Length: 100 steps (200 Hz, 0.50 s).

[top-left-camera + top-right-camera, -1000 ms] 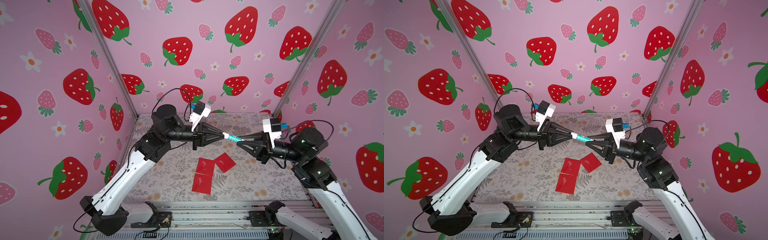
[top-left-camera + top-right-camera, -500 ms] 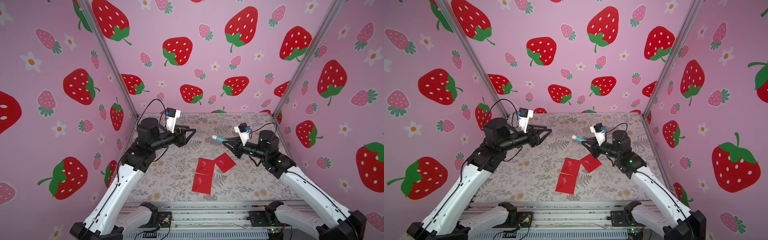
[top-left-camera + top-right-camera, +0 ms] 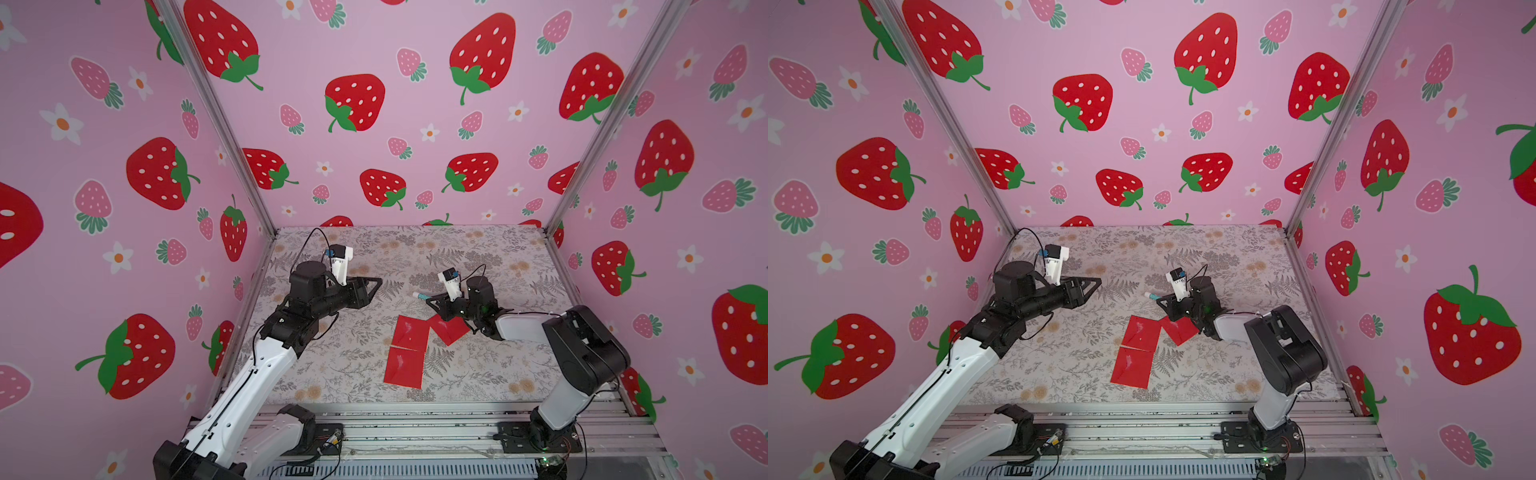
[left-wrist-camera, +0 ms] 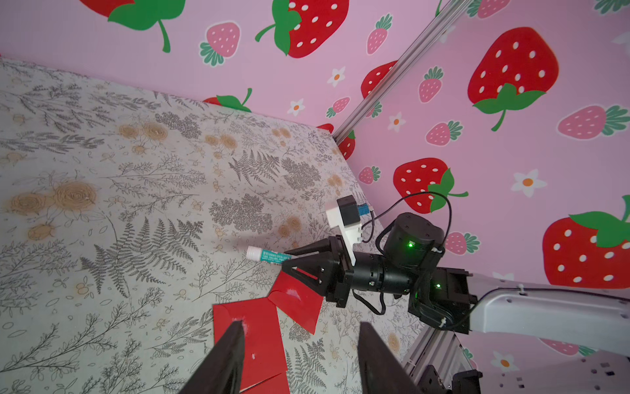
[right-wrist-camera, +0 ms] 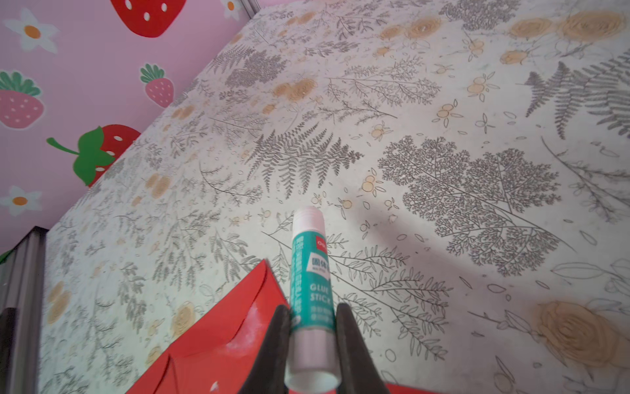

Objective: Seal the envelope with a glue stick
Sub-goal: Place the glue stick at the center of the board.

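The glue stick, white with a teal label, is clamped near one end by my right gripper, which is shut on it. Its ribbed white end points away from the fingers. In both top views the right gripper hovers low over the angled red envelope with the glue stick sticking out to the left. Two more red envelopes lie beside it, end to end, with a narrow gap between them and white smears on both. My left gripper is open and empty, and it stands apart at the left.
A floral mat covers the table, boxed in by pink strawberry walls with aluminium posts at the back corners. A metal rail frame carrying both arm bases runs along the front edge.
A second ago both grippers met on the glue stick high over the table. The left one has let go, opened and drawn back left. The right arm has come down towards the envelopes with the stick.
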{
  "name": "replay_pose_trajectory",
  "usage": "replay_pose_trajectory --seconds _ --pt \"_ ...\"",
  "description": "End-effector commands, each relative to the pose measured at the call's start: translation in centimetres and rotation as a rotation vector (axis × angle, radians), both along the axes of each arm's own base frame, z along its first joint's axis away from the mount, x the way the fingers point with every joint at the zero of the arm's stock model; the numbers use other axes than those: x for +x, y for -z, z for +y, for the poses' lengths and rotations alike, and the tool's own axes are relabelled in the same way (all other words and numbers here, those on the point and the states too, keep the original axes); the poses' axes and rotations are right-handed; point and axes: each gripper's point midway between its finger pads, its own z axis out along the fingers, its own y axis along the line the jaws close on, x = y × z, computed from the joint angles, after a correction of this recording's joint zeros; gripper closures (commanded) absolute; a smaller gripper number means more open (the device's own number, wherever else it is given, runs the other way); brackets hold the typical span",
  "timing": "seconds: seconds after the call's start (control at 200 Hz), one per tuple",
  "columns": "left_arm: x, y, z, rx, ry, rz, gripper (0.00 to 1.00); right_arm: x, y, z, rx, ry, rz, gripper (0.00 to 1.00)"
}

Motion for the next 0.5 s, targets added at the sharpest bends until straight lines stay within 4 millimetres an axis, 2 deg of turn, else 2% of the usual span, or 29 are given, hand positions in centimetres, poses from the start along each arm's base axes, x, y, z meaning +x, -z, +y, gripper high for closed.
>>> replay_pose_trajectory --seconds 0.0,0.11,0.215,0.36,0.43,0.495 --pt "0.4 0.4 0.4 -0.034 -0.039 0.0 0.47 2.3 -0.8 1.3 0.082 0.013 -0.069 0.96" --pt "0.6 2.8 1.3 -0.011 -0.099 0.036 0.47 2.7 1.3 1.4 0.087 0.028 -0.035 0.88" --pt "0.6 4.5 2.2 0.028 -0.146 0.053 0.47 2.7 2.1 1.3 0.079 0.041 -0.025 0.76" --pt "0.8 6.6 4.1 0.114 -0.233 0.065 0.43 3.3 0.7 0.2 0.074 0.077 -0.052 0.59" --pt "1.0 7.8 5.1 0.166 -0.282 0.078 0.41 3.8 -0.4 -1.0 0.074 0.103 -0.056 0.55" --pt "1.4 9.0 6.9 0.234 -0.372 0.09 0.39 4.4 -1.5 -2.6 0.071 0.141 -0.055 0.51"
